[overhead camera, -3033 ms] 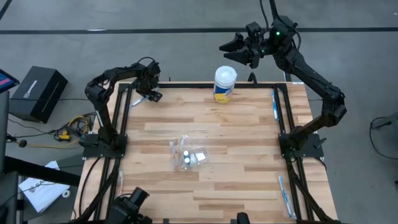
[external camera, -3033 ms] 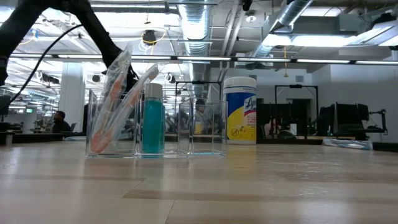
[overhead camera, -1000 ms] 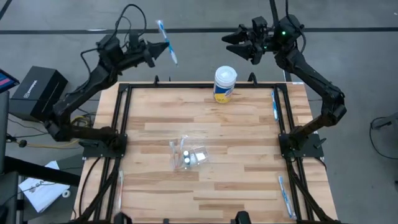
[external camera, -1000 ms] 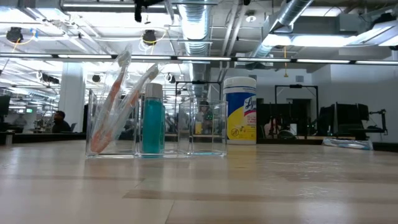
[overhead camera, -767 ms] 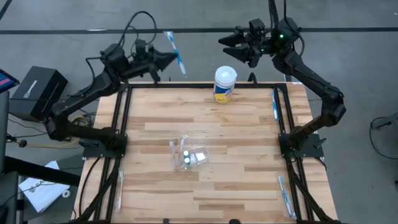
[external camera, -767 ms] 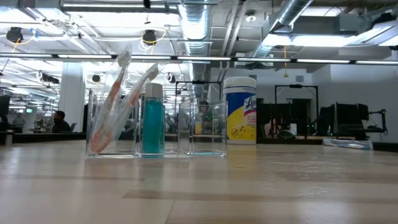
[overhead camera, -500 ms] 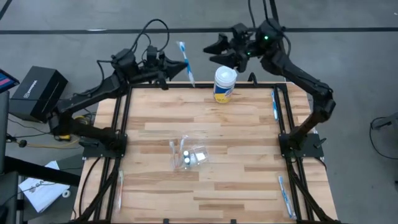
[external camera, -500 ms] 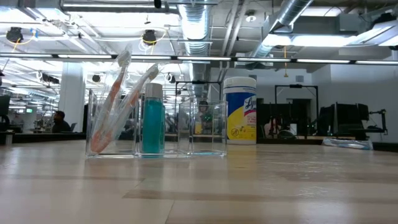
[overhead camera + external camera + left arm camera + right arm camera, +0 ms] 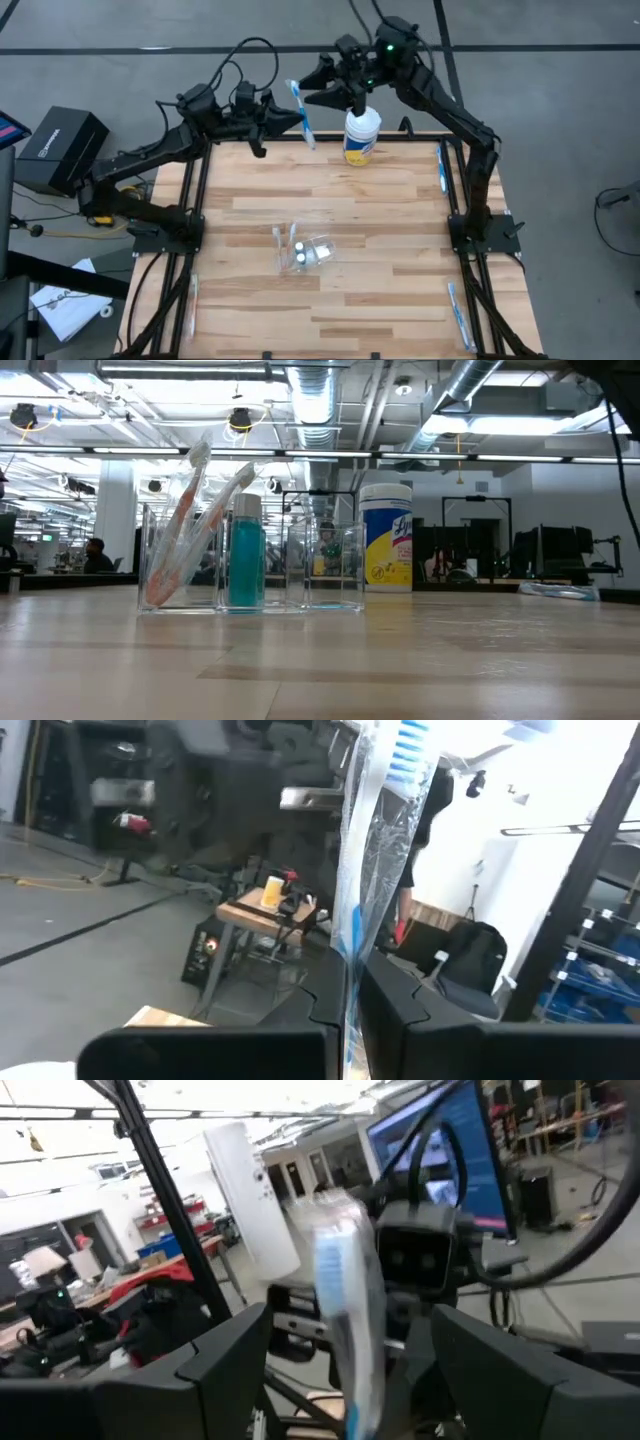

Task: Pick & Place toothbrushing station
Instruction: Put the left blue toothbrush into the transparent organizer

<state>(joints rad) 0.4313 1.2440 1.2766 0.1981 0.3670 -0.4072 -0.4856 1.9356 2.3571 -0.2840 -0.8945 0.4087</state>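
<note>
The left gripper [image 9: 283, 117] is raised over the far left edge of the wooden plank tabletop [image 9: 400, 240], its dark fingers [image 9: 395, 1010] closed on a toothbrush [image 9: 301, 112] sealed in a crinkled clear plastic wrapper. The toothbrush has a white and blue handle and blue bristles, and stands nearly upright in the fingers, pinched between them near its middle. The right gripper [image 9: 322, 85] hangs just beyond the far edge, facing the left one, with its fingers [image 9: 225, 1355] spread open on either side of the wrapped toothbrush head; contact with it cannot be confirmed. A white cylindrical wipes canister [image 9: 361, 134] with a yellow and blue label stands at the far edge, just right of the two grippers. Near the tabletop's middle sits a clear, hard-walled, compartmented organiser [image 9: 250, 560]: its left compartment holds two wrapped toothbrushes [image 9: 185, 525] leaning at a slant, the next an upright teal tube [image 9: 245, 555] with a pale cap. Further wrapped toothbrushes [image 9: 441, 167] lie flat along the right edge.
</note>
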